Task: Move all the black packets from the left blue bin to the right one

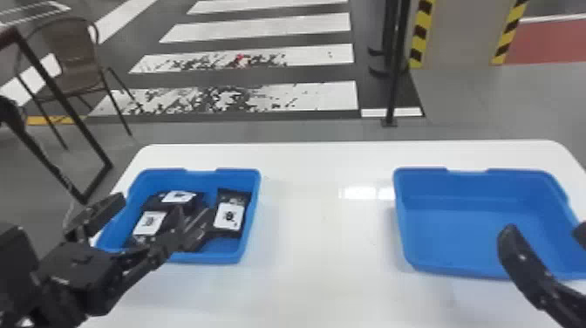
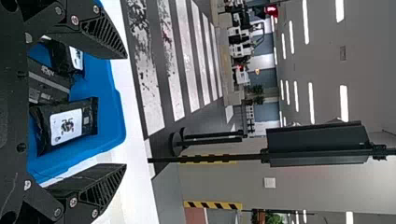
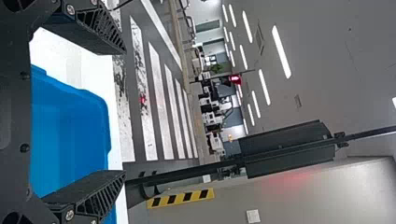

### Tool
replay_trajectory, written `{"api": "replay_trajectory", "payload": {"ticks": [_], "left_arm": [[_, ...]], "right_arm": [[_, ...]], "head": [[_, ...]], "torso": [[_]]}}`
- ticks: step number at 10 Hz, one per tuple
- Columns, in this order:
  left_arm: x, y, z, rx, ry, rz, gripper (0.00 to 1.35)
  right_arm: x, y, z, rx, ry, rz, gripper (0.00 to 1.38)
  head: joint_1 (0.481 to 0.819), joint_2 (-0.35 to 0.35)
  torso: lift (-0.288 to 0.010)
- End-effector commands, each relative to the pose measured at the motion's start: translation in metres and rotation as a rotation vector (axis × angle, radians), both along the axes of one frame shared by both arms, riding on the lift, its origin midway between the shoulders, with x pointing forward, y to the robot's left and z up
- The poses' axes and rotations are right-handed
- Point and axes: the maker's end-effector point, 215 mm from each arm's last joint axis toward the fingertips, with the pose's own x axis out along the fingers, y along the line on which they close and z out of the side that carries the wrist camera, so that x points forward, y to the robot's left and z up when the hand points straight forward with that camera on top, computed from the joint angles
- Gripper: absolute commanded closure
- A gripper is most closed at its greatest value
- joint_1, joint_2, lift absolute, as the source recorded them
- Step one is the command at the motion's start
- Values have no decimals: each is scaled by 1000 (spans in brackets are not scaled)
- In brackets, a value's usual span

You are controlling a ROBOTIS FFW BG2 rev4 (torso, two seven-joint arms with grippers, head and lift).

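With twelve o'clock straight ahead of the robot, the left gripper was nearest at ten o'clock, fingers spread, gripping nothing. The right gripper, at two o'clock, was likewise parted and without a load. Just beyond, the task looked barely begun: the left blue bin, at ten o'clock, held at least three black packets, their white labels at its nine, three and, farthest, twelve o'clock. The right blue bin, at two o'clock, showed bare floor wherever visible, so those packets were all left to move.

Nearer, a left finger hid part of the pile, making the count uncertain; farther right, the right bin's edge was cut off.
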Motion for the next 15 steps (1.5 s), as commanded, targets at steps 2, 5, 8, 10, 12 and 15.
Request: {"api": "replay_trajectory", "payload": {"ticks": [2, 5, 8, 10, 12, 15], "left_arm": [[1, 0, 1, 0, -1, 0, 226], [0, -1, -1, -5, 5, -2, 226], [4, 8, -18, -19, 47, 16, 226], [15, 15, -42, -23, 123, 24, 228], [33, 26, -70, -41, 200, 41, 242], [72, 22, -121, -108, 334, 15, 260]], "right_arm": [[0, 0, 0, 2, 0, 1, 111], [0, 3, -1, 12, 2, 5, 111], [0, 3, -1, 13, 2, 6, 111], [-1, 5, -3, 19, 6, 11, 111], [-1, 6, -4, 22, 9, 13, 111], [0, 9, -3, 31, 5, 21, 111]], "head": [[695, 161], [695, 162], [695, 165], [695, 175], [695, 189], [695, 191]], "torso": [[-154], [-154], [-154], [-154], [-154], [-154]]}}
